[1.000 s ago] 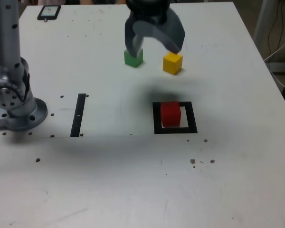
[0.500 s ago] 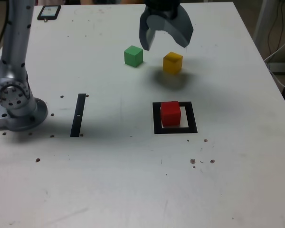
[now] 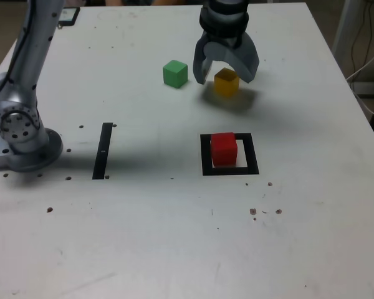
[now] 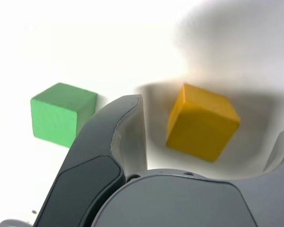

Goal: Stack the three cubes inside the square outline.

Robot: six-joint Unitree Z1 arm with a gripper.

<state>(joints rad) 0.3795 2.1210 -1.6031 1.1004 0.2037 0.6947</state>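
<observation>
My gripper hangs open over the yellow cube, one finger on each side of it and neither touching. In the wrist view the yellow cube lies in the gap between my dark fingers, with my gripper spread wide around it. The green cube sits to the exterior view's left of it, and the wrist view shows the green cube outside my finger. The red cube stands inside the square outline, nearer to me than the other two.
The arm's grey base stands at the exterior view's left edge. A thin black strip lies between the base and the square. A dark phone rests at the table's far left corner.
My gripper has moved to the exterior view's right, from beside the green cube, and come down around the yellow cube. It has stayed open. The cubes have not moved.
</observation>
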